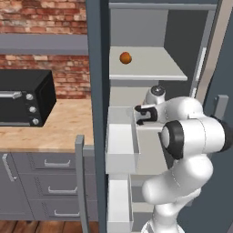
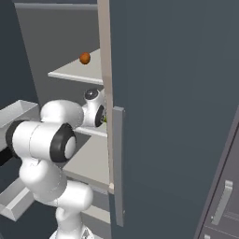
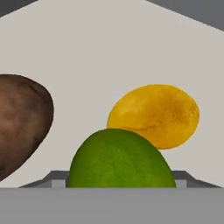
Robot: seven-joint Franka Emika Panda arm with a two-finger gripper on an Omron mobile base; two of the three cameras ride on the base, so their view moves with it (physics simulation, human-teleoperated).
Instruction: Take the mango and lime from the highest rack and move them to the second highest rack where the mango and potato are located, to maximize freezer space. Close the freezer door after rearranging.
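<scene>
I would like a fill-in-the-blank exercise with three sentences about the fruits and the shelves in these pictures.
1. The reddish-orange mango lies alone on the ______ rack.
2. In the hand view, the fruit nearest the camera is the green ______.
3. In the hand view, the dark brown potato sits to the ______ of the yellow-orange mango.

Missing words: highest; lime; left

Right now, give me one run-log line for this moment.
arm: reaching onto second rack | round green lime at gripper, beside yellow-orange mango and brown potato | reddish-orange mango on highest rack | freezer door open
</scene>
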